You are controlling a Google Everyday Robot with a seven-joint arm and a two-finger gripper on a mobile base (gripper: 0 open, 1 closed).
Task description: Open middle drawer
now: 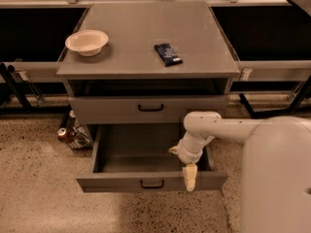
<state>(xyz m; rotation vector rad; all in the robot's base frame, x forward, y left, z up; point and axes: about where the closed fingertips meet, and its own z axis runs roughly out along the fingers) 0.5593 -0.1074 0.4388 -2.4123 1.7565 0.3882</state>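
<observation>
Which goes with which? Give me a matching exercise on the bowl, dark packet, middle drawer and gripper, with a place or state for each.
1. bowl
2. dark packet
3. middle drawer
4. gripper

A. pulled out, open
B. on the cabinet top, towards the picture's left
C. at the open drawer's front edge, right of its handle
D. on the cabinet top, near its front

Pairs: 1-B, 2-D, 3-A, 4-C.
</observation>
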